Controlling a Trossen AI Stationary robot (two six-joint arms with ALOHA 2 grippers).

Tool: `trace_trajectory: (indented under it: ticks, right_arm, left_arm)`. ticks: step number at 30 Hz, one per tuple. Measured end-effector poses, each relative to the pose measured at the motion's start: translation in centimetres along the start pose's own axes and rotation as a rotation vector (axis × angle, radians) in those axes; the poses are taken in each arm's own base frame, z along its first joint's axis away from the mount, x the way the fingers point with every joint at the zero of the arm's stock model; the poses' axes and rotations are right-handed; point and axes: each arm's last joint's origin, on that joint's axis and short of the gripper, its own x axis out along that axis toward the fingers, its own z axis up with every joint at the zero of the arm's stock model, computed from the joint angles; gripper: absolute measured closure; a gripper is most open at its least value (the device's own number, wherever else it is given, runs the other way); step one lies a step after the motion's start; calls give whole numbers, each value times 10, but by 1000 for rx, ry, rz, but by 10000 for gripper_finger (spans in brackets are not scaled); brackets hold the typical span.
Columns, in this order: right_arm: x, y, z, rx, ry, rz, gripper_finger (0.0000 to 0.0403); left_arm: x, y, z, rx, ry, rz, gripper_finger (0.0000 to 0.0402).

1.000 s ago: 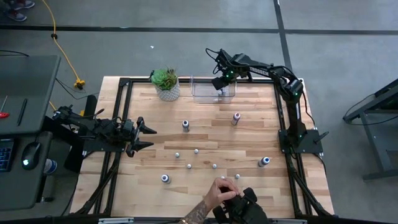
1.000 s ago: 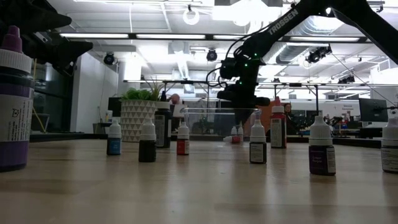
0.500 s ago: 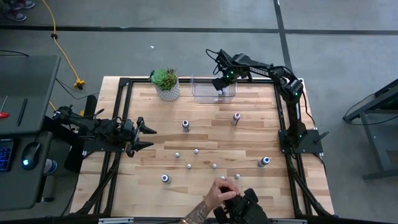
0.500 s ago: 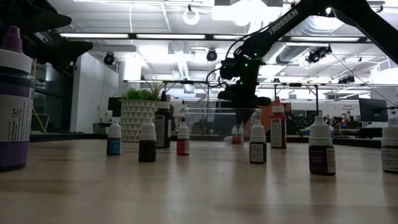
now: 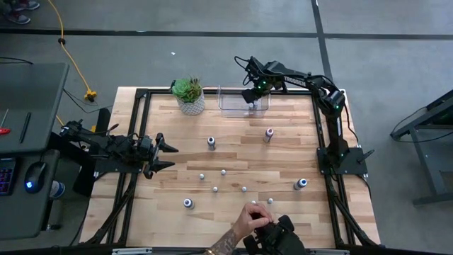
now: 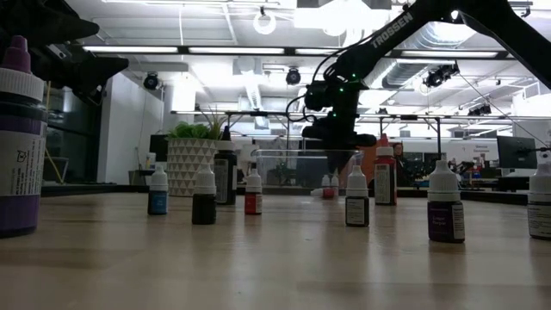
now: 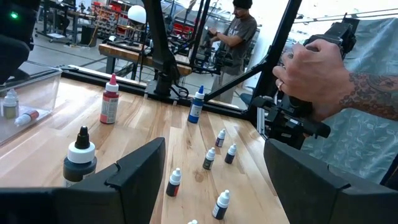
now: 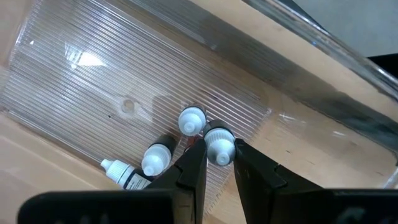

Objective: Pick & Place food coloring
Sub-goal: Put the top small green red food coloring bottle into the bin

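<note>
Wooden bench [image 5: 233, 152] unchanged over the last second, loose food coloring bottles [image 5: 223, 172] scattered mid-bench as before; clear plastic bin [image 5: 233, 106] at far edge beside the potted plant [image 5: 189, 94]; right claw [image 8: 220, 163] has stayed over the bin, barely shifted, clamped on a white-capped bottle [image 8: 218, 144] above three bottles already inside [image 8: 156, 159]; release looks imminent, not done; left claw [image 7: 214, 180] idle at left edge, fingers apart.

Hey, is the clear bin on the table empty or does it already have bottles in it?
Not empty. The clear bin holds bottles; the right gripper holds another above them.
</note>
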Motion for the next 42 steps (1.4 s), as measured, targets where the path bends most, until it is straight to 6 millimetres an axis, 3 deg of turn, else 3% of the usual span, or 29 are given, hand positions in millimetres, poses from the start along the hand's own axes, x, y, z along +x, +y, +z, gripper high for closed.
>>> trace_trajectory:
  ticks: [42]
  right_arm:
    - [0, 0, -1, 0, 13, 15, 335]
  left_arm:
    - [0, 0, 0, 0, 0, 0, 130]
